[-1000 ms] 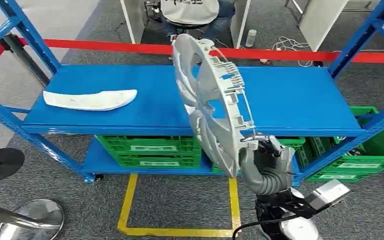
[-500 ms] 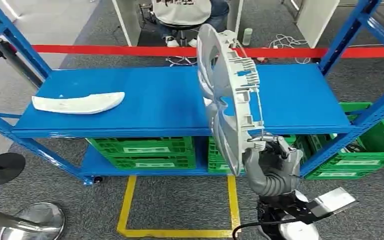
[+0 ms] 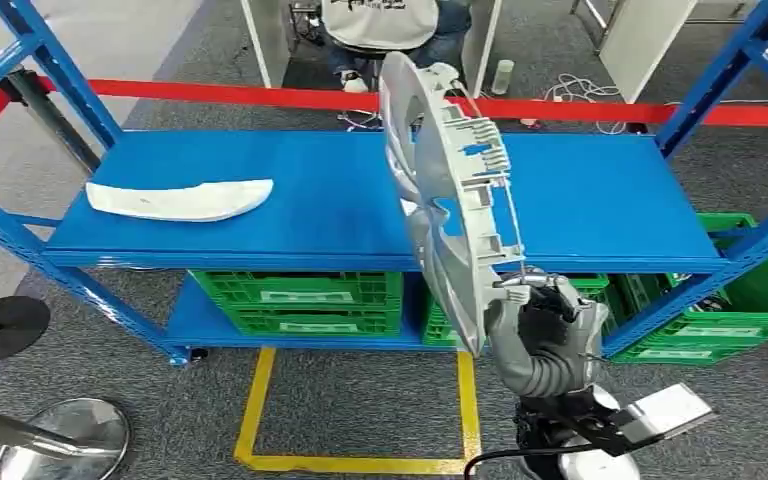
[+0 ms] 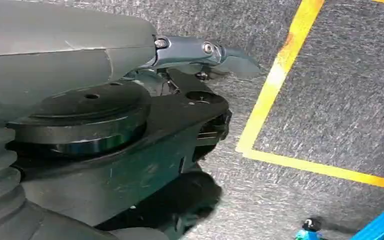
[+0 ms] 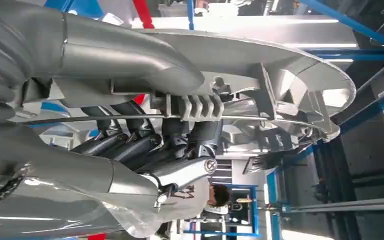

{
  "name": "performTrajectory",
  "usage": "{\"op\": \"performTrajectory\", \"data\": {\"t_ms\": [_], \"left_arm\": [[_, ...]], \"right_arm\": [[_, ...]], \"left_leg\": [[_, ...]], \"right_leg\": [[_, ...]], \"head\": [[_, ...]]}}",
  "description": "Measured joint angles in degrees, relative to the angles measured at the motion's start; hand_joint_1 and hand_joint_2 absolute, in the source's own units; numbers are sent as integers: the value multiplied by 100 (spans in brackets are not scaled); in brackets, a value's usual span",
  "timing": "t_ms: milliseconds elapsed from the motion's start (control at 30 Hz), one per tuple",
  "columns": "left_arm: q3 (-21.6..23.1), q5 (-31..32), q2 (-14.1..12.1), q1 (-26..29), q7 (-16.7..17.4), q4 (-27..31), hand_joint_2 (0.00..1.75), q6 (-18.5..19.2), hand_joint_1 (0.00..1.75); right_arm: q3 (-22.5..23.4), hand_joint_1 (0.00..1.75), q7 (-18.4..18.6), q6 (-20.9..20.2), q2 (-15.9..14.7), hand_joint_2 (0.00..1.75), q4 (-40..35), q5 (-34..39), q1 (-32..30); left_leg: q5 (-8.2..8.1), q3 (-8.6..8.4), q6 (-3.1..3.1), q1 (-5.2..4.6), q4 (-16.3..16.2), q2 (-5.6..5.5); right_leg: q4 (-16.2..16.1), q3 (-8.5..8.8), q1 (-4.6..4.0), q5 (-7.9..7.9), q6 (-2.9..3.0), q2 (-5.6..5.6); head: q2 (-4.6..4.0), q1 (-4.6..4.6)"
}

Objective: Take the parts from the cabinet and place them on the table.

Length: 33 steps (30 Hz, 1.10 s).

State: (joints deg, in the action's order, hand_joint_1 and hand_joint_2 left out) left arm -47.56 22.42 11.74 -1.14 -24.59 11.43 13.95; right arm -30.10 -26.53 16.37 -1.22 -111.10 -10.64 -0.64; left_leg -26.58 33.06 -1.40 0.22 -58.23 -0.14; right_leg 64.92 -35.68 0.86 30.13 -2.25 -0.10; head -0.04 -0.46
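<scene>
Head view: our right hand (image 3: 545,335) grips the lower rim of the grey wheel cover (image 3: 450,190), held upright & edge-on in front of the blue shelf (image 3: 600,200). A white curved part (image 3: 180,199) lies on the shelf's left side, well apart. Green crates (image 3: 300,300) sit below.

L wrist view: our left hand (image 4: 80,100) hangs over grey carpet w/ yellow tape (image 4: 280,75); finger state – can't tell.

R wrist view: fingers (image 5: 130,145) curl round the cover's rim, thumb on the other side.

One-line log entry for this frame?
right hand: grips round silver plastic wheel cover by rim, on edge above blue shelf | left hand: holds nothing | white curved panel: on shelf
</scene>
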Motion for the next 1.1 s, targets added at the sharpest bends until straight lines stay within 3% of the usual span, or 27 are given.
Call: {"op": "performTrajectory", "data": {"t_ms": [33,67,100,167,200,267,333,367,400,433,467,533,567,633,700,733,767,833,867,900,933,967,1033,1067,1100], "left_arm": [[0,20,2,-3,24,0,175,-44,0],[0,35,2,-11,59,0,175,-99,0],[0,46,2,-9,75,0,175,-149,0],[0,94,2,-7,105,0,175,-201,0],[0,98,2,-8,107,0,175,-210,0],[0,109,5,-13,112,0,175,-217,0],[0,114,2,-12,114,0,175,-234,0],[0,124,2,-11,114,0,175,-247,0],[2,138,5,-11,114,0,175,-258,0],[2,147,7,-12,121,0,175,-260,0],[2,153,9,-15,123,0,175,-260,0],[2,160,15,-29,123,0,175,-258,0],[2,160,11,-48,123,2,175,-258,0],[2,162,31,-53,125,2,175,-258,0],[2,166,31,-23,125,2,175,-258,0],[0,177,40,-23,125,2,175,-260,0],[0,184,42,-32,125,2,175,-260,0],[2,206,55,-42,125,2,175,-260,0],[2,210,57,-41,125,2,175,-260,0],[2,210,57,-38,125,2,175,-267,0],[2,212,57,-38,125,2,175,-280,0],[2,214,59,-39,125,2,175,-287,0],[2,225,68,-39,125,2,175,-289,0],[2,227,68,-40,125,2,175,-289,0],[2,227,77,-42,125,4,175,-289,0]], "right_arm": [[-7,175,0,13,0,175,0,-13,21],[-15,175,4,33,-2,175,0,-22,47],[-24,175,4,53,-2,175,-4,-29,54],[-28,175,13,88,-7,175,-7,-37,26],[-28,175,26,103,-7,175,-4,-35,22],[-22,175,35,109,-9,175,-4,-37,27],[-24,175,35,118,-9,175,-5,-57,31],[-24,175,37,142,-9,175,-4,-63,31],[-26,175,46,171,-9,175,-4,-70,28],[-24,175,57,186,-9,175,-4,-75,24],[-24,175,63,199,-9,175,-4,-83,24],[-26,175,63,201,-9,175,-13,-94,24],[-26,175,63,201,-9,175,-20,-105,20],[-28,175,66,203,-11,175,-17,-112,29],[-33,175,66,206,-11,175,-20,-116,28],[-33,175,68,223,-15,175,-17,-116,28],[-33,175,68,234,-18,175,-20,-116,27],[-44,175,72,245,-26,175,-20,-118,22],[-46,175,72,249,-33,175,-17,-118,22],[-48,175,74,256,-39,175,-17,-118,19],[-50,175,77,262,-50,175,-17,-118,7],[-52,175,79,265,-50,175,-17,-118,-4],[-57,175,90,284,-52,175,-17,-120,-15],[-57,175,94,286,-52,175,-20,-120,-8],[-59,175,101,286,-52,175,-26,-123,-17]], "left_leg": [[-20,12,32,-6,-28,-4],[-41,61,70,-61,-125,-9],[-13,101,92,-55,-128,-10],[20,111,142,-45,-131,-5],[8,119,157,-42,-137,-10],[-345,204,234,-29,-412,1],[-886,508,280,-13,-1312,1],[-1044,610,283,-13,-1668,1],[-1072,611,273,-13,-1800,1],[-973,486,249,-15,-1665,1],[-802,261,211,-19,-1316,0],[-437,-396,78,-64,-264,-2],[-537,-534,20,-84,22,1],[-445,-466,37,-116,24,-2],[-336,-441,-3,-128,71,-2],[-237,-427,-21,-75,141,34],[-184,-363,-58,-80,145,41],[-77,-216,-87,-79,144,45],[-23,-140,-88,-81,142,53],[36,-57,-81,-80,133,59],[95,20,-72,-78,130,63],[140,86,-57,-73,128,63],[217,206,2,-54,83,58],[240,251,34,-68,39,54],[261,302,58,-86,-14,49]], "right_leg": [[-398,200,13,-139,-1,-4],[-552,330,-7,-97,17,11],[-529,278,0,-82,85,20],[-512,251,-21,-103,120,37],[-526,247,5,-133,167,23],[-543,212,20,-176,240,1],[-541,138,7,-223,302,-8],[-539,100,-2,-250,311,-13],[-538,59,-12,-285,315,-12],[-538,15,-26,-321,314,-11],[-538,-24,-39,-357,313,-4],[-542,-77,-66,-428,295,7],[-542,-96,-74,-459,266,-3],[-550,-124,-51,-530,189,-30],[-602,-119,-39,-627,112,-30],[-556,-156,-31,-539,94,-21],[-450,-260,-32,-299,71,-7],[328,-469,-19,368,27,-1],[726,-556,-18,575,3,-2],[998,-578,-17,627,-16,-3],[1019,-482,-9,518,-29,-3],[837,-289,1,324,-41,-4],[-94,414,28,-5,-66,-13],[-566,691,40,166,-87,-16],[-797,894,4,217,-43,27]], "head": [[0,5],[0,11],[0,-15],[0,-11],[0,-4],[0,-33],[0,-35],[0,-35],[0,-35],[0,-37],[0,-33],[0,-33],[0,-22],[0,-31],[0,-30],[0,-28],[0,-22],[0,-4],[0,-11],[0,4],[0,-2],[0,5],[0,4],[0,5],[0,2]]}}
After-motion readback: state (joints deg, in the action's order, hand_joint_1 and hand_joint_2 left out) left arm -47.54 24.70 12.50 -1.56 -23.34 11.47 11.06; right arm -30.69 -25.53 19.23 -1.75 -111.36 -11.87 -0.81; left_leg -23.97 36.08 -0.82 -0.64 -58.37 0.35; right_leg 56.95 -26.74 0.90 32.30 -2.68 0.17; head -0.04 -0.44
